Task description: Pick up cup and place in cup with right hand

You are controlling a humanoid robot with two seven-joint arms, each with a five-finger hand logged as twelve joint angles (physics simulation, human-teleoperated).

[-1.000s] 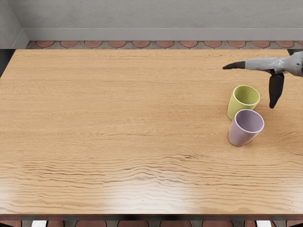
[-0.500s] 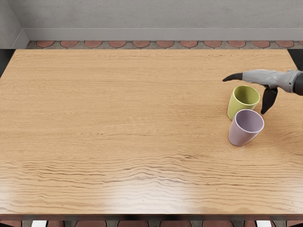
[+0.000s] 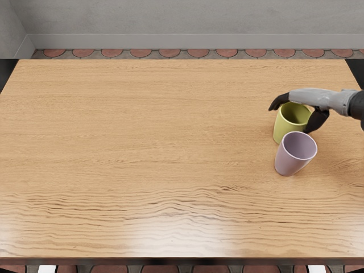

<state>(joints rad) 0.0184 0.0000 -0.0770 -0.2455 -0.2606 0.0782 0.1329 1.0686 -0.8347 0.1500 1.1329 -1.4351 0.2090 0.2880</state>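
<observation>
Big stretch of pale wooden table (image 3: 142, 142) here, running nearly the full width of the frame, grain wavy down low and a bright sheen at bottom centre. Behind it, across the top, the grey wall (image 3: 182, 20) with its lighter skirting board (image 3: 182, 41), and then reddish floor tiles (image 3: 169, 53) in a strip just past the table's far edge, more of them peeking out along the bottom.

Now over to the right side, and here's the action! The right hand (image 3: 313, 98), pale grey on its back, comes in from the right edge in the upper half of the frame, right over the far rim of the green cup and reaching to either side of it. Is it clamped on that cup or just around it? From this angle I cannot tell.

Down to the cups, and what a tight pair. The purple cup (image 3: 289, 163) is the nearer one, right of centre in the frame, upright on the wood, mouth up, its inside in plain sight. Just above it in the picture, the green cup (image 3: 284, 130) stands on the table too, upright, its lower right wall partly hidden behind the purple rim. They're side by side, one outside the other; whether their walls touch, I can't say.
</observation>
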